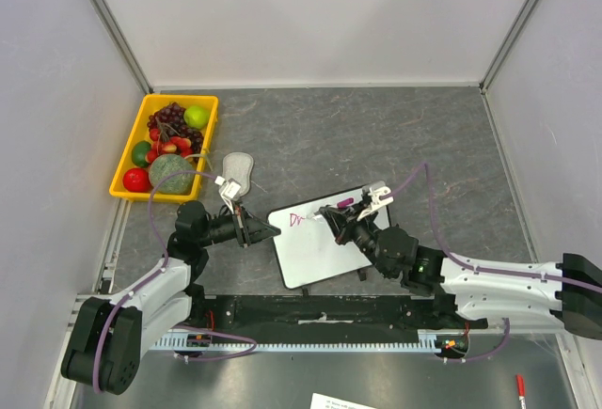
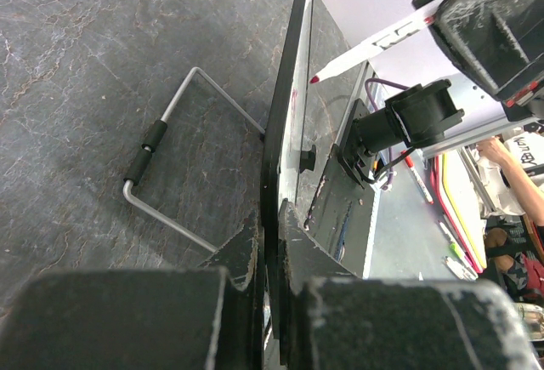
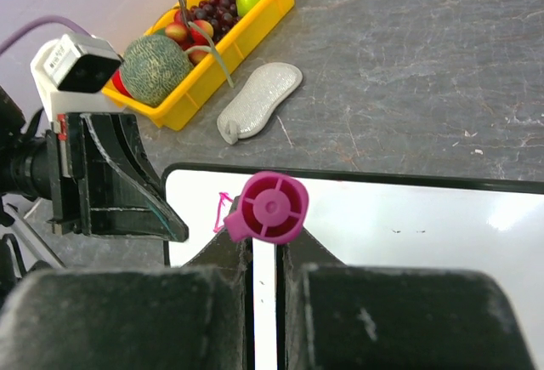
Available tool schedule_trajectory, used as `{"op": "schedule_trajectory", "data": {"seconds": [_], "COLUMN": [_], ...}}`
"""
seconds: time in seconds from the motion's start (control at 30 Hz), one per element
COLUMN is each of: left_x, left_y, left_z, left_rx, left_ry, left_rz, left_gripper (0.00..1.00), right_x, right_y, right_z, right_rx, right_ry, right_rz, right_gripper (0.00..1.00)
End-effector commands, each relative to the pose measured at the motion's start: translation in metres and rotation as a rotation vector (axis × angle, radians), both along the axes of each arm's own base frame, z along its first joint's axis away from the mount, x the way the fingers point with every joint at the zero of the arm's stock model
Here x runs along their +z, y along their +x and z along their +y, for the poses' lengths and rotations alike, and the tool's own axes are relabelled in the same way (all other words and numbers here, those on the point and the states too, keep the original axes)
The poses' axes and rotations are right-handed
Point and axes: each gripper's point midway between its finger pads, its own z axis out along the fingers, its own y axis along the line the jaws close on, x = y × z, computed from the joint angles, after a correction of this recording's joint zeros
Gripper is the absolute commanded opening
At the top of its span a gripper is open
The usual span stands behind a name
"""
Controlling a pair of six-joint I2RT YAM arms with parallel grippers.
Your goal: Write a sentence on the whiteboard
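At the far left of the counter (image 1: 376, 136) sits a yellow bin (image 1: 124, 176) of fruit, with a grey eraser pad (image 1: 237, 170) just beside it; neither is touched. Next come the left fingers (image 1: 265, 231), clamped together on the left edge of the whiteboard (image 1: 324, 251), steadying it. The left wrist view shows that edge pinched between them and a wire stand (image 2: 161, 136) behind the board, resting on the counter.

The board lies between the two arms, in front of their bases. The sentence (image 1: 303, 218) is barely begun: a few magenta strokes near the board's upper left corner, reading "Dr".

Further right, the right fingers (image 1: 340, 224) are closed on a magenta marker (image 1: 341, 203), its tip pointing down at the board next to those strokes.

Almost the whole line remains to be written, I judge. Too much downward pressure could tip the board on its stand or twist it out of the left grip, smearing the letters. The marker could also rotate in the narrow grip and lift off, leaving gaps. As writing moves rightward, the right arm may sweep over wet ink.
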Motion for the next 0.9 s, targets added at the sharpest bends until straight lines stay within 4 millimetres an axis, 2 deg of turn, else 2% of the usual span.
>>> {"op": "schedule_trajectory", "data": {"seconds": [0.0, 0.4, 0.63, 0.87], "left_x": [0.001, 0.001, 0.001, 0.001], "left_y": [0.0, 0.0, 0.0, 0.0], "left_z": [0.0, 0.0, 0.0, 0.0], "left_rx": [-0.014, -0.014, -0.013, -0.014], "left_ry": [0.012, 0.012, 0.012, 0.013], "left_rz": [-0.083, -0.085, -0.082, -0.082], "left_gripper": [0.02, 0.02, 0.02, 0.02], "right_x": [0.011, 0.004, -0.005, -0.002], "right_y": [0.004, 0.005, 0.009, 0.014], "right_z": [0.008, 0.013, 0.002, -0.01], "right_rx": [0.002, 0.002, -0.047, -0.099], "right_ry": [0.023, 0.019, -0.022, -0.021], "right_rz": [-0.013, -0.002, 0.011, 0.007], "right_gripper": [0.0, 0.0, 0.0, 0.0]}}
